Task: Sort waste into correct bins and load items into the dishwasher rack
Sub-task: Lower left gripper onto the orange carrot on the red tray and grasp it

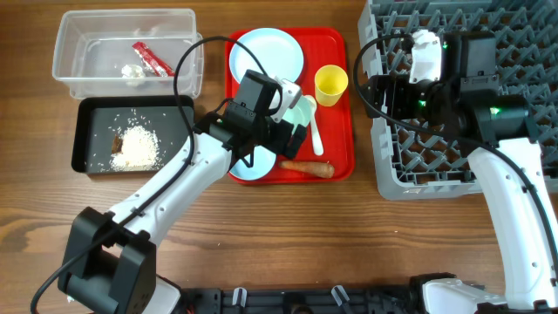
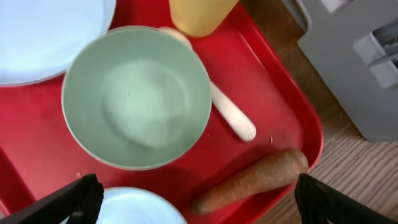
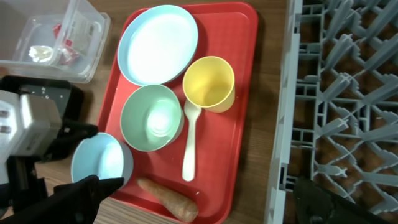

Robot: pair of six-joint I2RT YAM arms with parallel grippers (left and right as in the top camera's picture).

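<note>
My left gripper (image 1: 292, 138) hangs open over the red tray (image 1: 336, 44), its fingertips (image 2: 74, 198) wide apart with nothing held. Below it lie the orange carrot (image 2: 252, 180), a pale blue bowl (image 2: 140, 208) and a pale green bowl (image 2: 137, 96). The white spoon (image 2: 231, 116), yellow cup (image 1: 330, 85) and pale blue plate (image 1: 266, 52) also sit on that tray. My right gripper (image 1: 377, 87) is open and empty at the left edge of the grey dishwasher rack (image 1: 514, 35). The clear tub (image 1: 78, 39) holds a red wrapper (image 1: 150, 58) and a white scrap (image 1: 132, 71).
The black tray (image 1: 91, 122) in front of the clear tub holds white rice (image 1: 138, 146) and a brown lump (image 1: 118, 141). A strip of bare wood (image 1: 364, 113) separates the red tray from the rack. The left arm's black cable (image 1: 187, 65) loops over the tub's corner.
</note>
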